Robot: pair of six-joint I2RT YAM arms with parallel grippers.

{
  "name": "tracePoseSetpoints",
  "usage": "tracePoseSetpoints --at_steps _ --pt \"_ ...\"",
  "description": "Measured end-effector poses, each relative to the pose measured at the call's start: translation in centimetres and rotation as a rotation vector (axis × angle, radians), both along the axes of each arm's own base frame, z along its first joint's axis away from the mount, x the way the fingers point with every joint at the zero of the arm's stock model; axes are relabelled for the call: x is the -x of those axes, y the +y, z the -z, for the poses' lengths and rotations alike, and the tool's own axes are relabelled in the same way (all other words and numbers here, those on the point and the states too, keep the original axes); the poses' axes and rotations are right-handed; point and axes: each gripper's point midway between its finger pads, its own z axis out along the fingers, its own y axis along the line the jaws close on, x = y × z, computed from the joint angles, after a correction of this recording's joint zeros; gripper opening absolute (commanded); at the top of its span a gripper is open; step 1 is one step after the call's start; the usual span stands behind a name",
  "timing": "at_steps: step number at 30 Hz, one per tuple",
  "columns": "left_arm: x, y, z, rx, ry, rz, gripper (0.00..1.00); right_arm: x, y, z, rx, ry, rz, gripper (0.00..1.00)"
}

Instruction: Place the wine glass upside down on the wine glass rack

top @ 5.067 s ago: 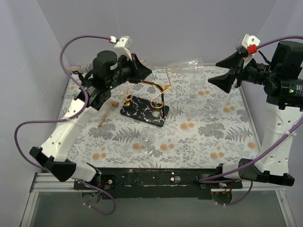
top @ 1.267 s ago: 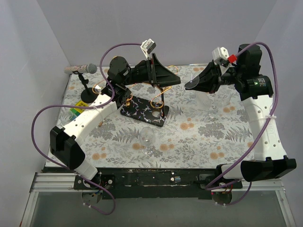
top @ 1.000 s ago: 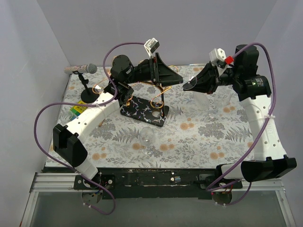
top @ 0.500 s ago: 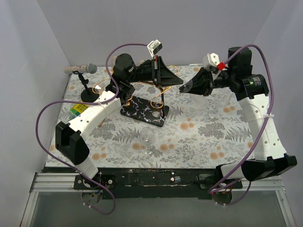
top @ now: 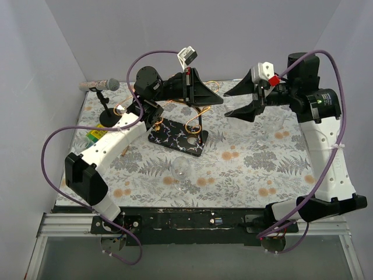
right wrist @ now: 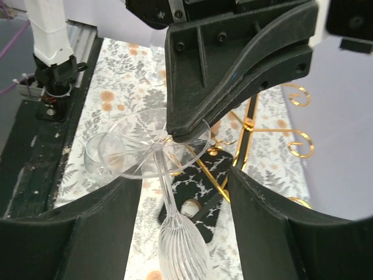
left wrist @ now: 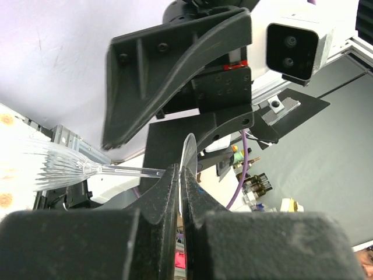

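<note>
The clear wine glass (right wrist: 178, 245) hangs in the air above the mat, with its foot (right wrist: 152, 144) up and its ribbed bowl below. My left gripper (top: 219, 100) is shut on the rim of that foot; the left wrist view shows the foot edge-on between the pads (left wrist: 187, 153), with the stem (left wrist: 125, 170) running left. My right gripper (top: 227, 105) is open, with a finger on each side of the glass and touching neither. The gold wire rack (top: 195, 114) on its black veined base (top: 178, 135) stands below and to the left of both grippers.
A second clear glass (top: 181, 169) lies on the floral mat in front of the rack. A black microphone stand (top: 106, 115) and a green-yellow object (top: 92, 137) are at the left. The rack's base has a round hole.
My right gripper, which was open at the start, took the glass from my left gripper and then gave it back. It has now opened and let go. My left gripper stays shut on the foot.
</note>
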Motion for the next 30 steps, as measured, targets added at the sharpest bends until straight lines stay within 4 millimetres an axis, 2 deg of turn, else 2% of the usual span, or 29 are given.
tracePoseSetpoints --at_steps 4,8,12,15,19,22,25,30 --pt "-0.3 1.2 -0.9 0.013 -0.020 -0.027 0.00 0.3 -1.2 -2.7 -0.009 -0.086 0.041 0.70" --pt "-1.0 3.1 -2.1 0.027 -0.041 -0.077 0.00 0.3 -3.8 -5.7 -0.034 -0.167 0.114 0.70" --pt "-1.5 4.5 -3.3 0.036 -0.056 -0.119 0.00 0.5 -5.8 -7.3 -0.051 -0.196 0.170 0.70" --pt "-1.9 5.3 -4.8 0.052 -0.080 -0.144 0.00 0.7 -6.7 -7.9 -0.058 -0.207 0.194 0.70" --pt "-2.4 6.4 -8.3 0.103 -0.164 -0.181 0.00 0.9 -7.2 -8.1 -0.063 -0.202 0.207 0.70" --pt "-3.5 7.6 -10.4 0.136 -0.215 -0.231 0.00 1.0 -7.3 -8.1 -0.066 -0.193 0.208 0.69" --pt "-5.6 9.3 -11.4 0.147 -0.219 -0.315 0.00 1.1 -7.5 -8.0 -0.067 -0.182 0.215 0.69" --pt "-10.7 12.8 -11.0 0.131 -0.140 -0.508 0.00 1.1 -7.6 -6.9 -0.066 -0.151 0.219 0.69"
